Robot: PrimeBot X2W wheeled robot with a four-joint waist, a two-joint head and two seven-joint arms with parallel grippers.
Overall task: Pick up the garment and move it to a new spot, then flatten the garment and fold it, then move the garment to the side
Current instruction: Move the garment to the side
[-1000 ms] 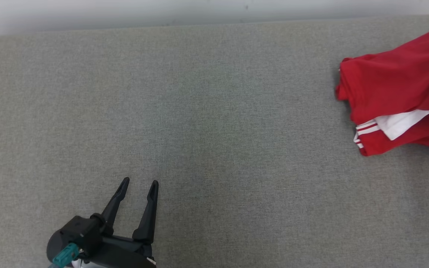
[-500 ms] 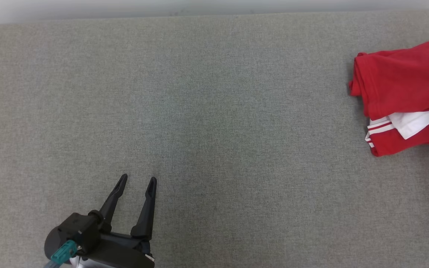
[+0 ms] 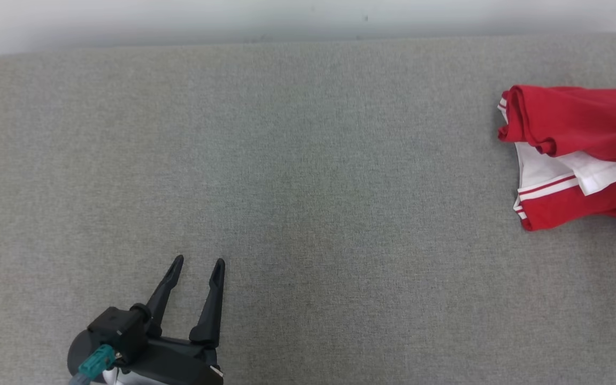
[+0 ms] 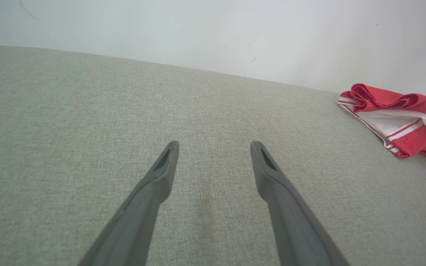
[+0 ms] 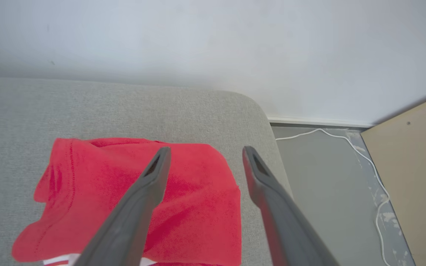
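Note:
The garment is red with white stripes and a white panel. It lies bunched at the right edge of the grey padded surface, and it shows too in the left wrist view. My left gripper stands open near the front left, far from the cloth, nothing between its fingers. In the right wrist view my right gripper is open above the red garment, with no cloth between its fingers.
The padded surface ends in a rounded corner just right of the garment. Past it lies grey floor with a white cable and a tan board. A pale wall runs behind.
The garment has dropped and settled flatter on the surface, showing more of its white panel. The left gripper has stayed put; the head camera shifted slightly.

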